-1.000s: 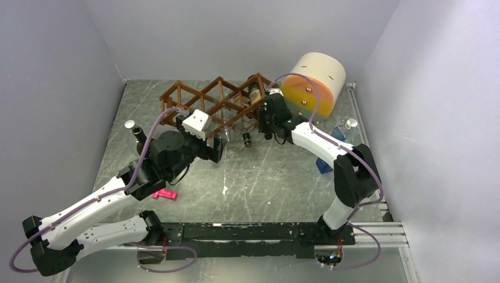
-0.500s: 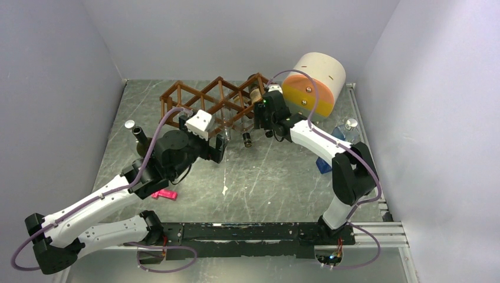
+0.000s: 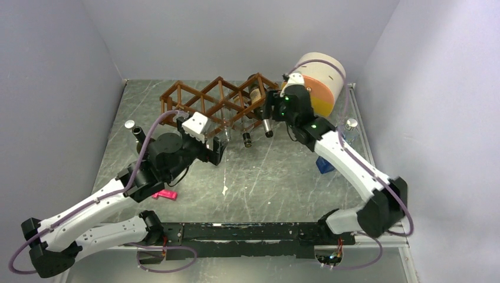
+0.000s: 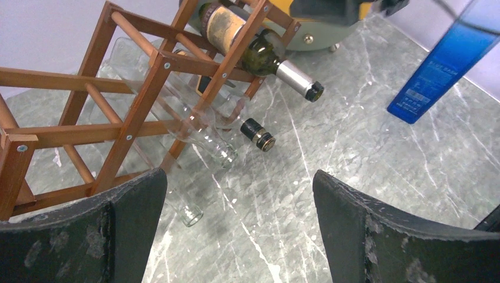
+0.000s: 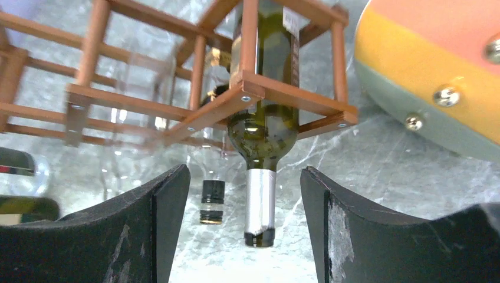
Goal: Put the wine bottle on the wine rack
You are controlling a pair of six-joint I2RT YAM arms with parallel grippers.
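The wine rack (image 3: 203, 94), a reddish-brown lattice, stands at the back of the table. A dark green wine bottle (image 3: 257, 95) lies in its rightmost cell, its silver-foiled neck (image 3: 266, 126) sticking out toward me. My right gripper (image 3: 276, 109) is open at that neck. In the right wrist view the bottle (image 5: 263, 127) rests on the rack's slats (image 5: 277, 94), and the neck hangs free between my spread fingers (image 5: 243, 177) without touching them. My left gripper (image 3: 216, 151) is open and holds nothing, in front of the rack (image 4: 156, 65) and near the bottle (image 4: 259, 56).
Clear glass bottles (image 4: 200, 130) and a black-capped one (image 4: 257, 134) lie in the rack's lower cells. A cream, orange and yellow cylinder (image 3: 315, 82) stands at the back right. A blue bottle (image 4: 439, 65) stands right, a dark bottle (image 3: 137, 132) left, a pink piece (image 3: 165, 194) near.
My right gripper has opened and let go of the bottle's neck, moving upward. The bottle stays in the rack. The left arm has barely shifted.
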